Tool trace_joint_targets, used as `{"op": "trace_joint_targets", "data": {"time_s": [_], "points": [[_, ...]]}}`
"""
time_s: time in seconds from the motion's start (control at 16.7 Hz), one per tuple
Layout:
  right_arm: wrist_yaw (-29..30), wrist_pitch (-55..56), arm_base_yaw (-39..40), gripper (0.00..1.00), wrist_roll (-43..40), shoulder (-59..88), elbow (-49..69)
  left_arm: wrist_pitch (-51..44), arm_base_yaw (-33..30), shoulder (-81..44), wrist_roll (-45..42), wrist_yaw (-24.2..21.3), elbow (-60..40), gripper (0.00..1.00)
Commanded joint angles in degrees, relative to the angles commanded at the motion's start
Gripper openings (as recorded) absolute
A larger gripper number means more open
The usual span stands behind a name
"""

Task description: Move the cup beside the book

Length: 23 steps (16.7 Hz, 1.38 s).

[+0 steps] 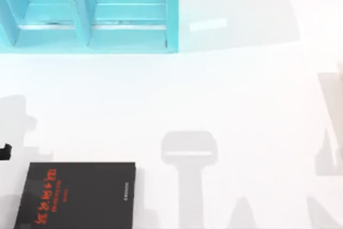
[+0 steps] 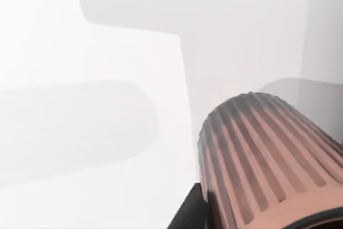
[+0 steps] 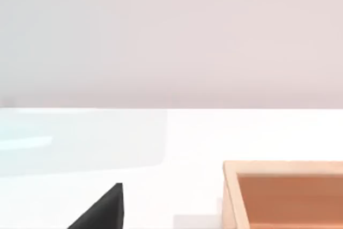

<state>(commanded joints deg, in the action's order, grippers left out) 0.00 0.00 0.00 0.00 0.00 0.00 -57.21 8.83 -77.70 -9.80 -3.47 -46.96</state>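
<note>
Book (image 1: 75, 195) at the table's (image 1: 241, 105) near left, shelf (image 1: 88, 12) far left behind it.

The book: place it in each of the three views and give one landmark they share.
Top view: the book lies flat at the lower left, its red-orange lettering facing up.
Left wrist view: a black wedge sits at the lower edge beside the ribbed cup; I cannot tell whether it is the book.
Right wrist view: a black wedge sits at the lower edge, equally unclear.
Shared landmark: the white table.
</note>
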Motion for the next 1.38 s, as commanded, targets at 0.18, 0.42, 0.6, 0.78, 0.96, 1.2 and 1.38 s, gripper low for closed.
{"op": "trace_joint_targets", "data": {"time_s": [0.18,0.42,0.6,0.78,0.96,1.2,1.38], "points": [[0.0,0.0,0.0,1.00,0.0,0.0,0.0,2.3,-0.1,-0.6,0.1,0.0,2.2,0.00],[0.0,0.0,0.0,1.00,0.0,0.0,0.0,2.3,-0.1,-0.6,0.1,0.0,2.2,0.08],[0.0,0.0,0.0,1.00,0.0,0.0,0.0,2.3,-0.1,-0.6,0.1,0.0,2.2,0.30],[0.0,0.0,0.0,1.00,0.0,0.0,0.0,2.3,-0.1,-0.6,0.1,0.0,2.2,0.53],[0.0,0.0,0.0,1.00,0.0,0.0,0.0,2.3,-0.1,-0.6,0.1,0.0,2.2,0.75],[0.0,0.0,0.0,1.00,0.0,0.0,0.0,2.3,-0.1,-0.6,0.1,0.0,2.2,1.00],[0.0,0.0,0.0,1.00,0.0,0.0,0.0,2.3,-0.1,-0.6,0.1,0.0,2.2,1.00]]}}
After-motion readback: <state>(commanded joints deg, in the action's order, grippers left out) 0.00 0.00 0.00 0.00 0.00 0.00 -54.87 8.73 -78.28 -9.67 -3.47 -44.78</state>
